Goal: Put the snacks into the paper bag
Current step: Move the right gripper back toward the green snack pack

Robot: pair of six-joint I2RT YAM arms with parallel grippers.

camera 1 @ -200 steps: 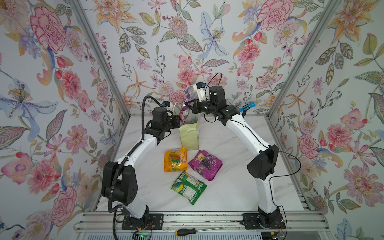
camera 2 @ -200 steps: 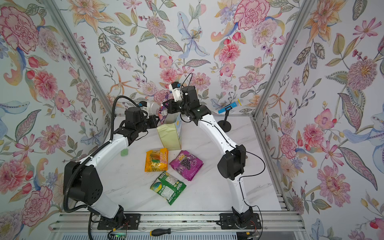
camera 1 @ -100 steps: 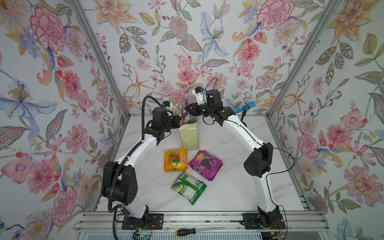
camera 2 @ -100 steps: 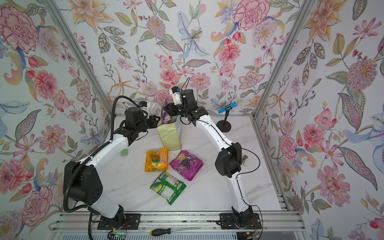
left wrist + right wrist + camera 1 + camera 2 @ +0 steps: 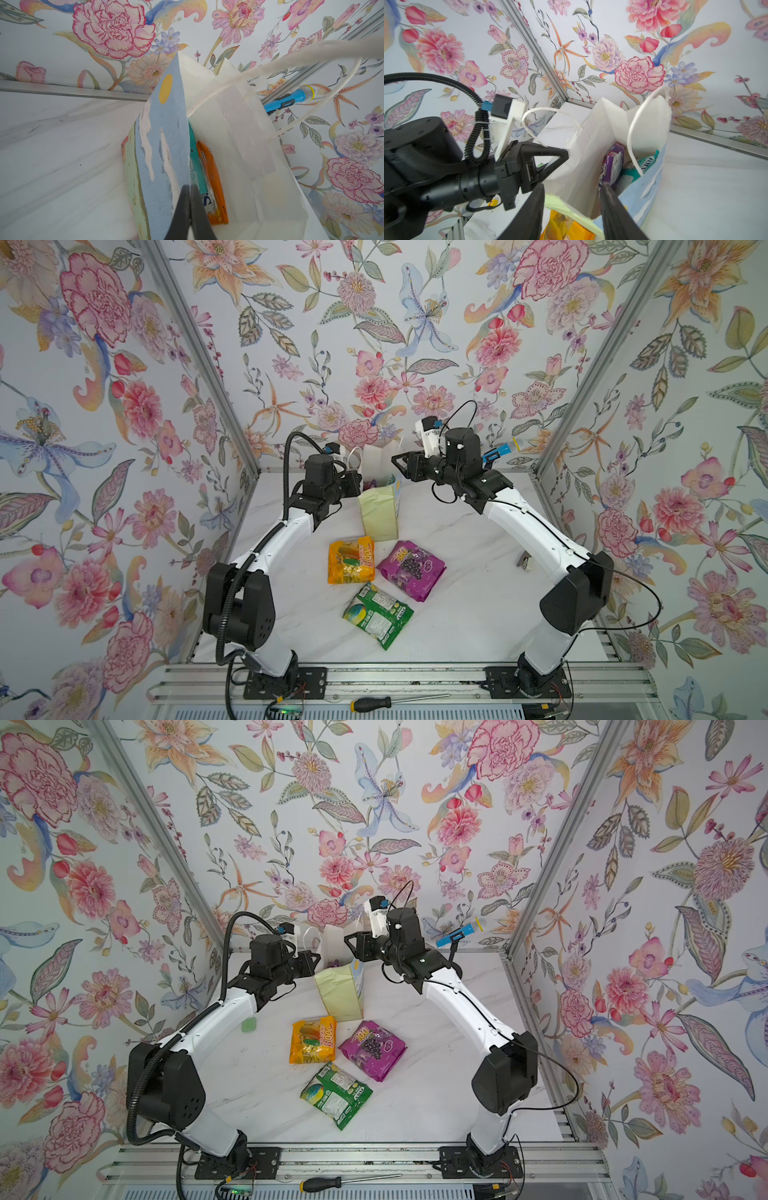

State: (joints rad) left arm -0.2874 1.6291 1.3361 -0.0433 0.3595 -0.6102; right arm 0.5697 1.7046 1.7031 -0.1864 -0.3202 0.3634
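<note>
Left wrist view: left gripper clamped on paper bag rim; right gripper parted, empty, at bag mouth

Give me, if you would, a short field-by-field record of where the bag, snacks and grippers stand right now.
paper bag: upright, mouth open
left gripper: shut on the bag's blue-printed wall
right gripper: open, empty, at the bag's mouth
in bag: teal packet, orange packet, purple packet
on table: orange-yellow packet, purple grape packet, green packet, all in front of the bag
</note>
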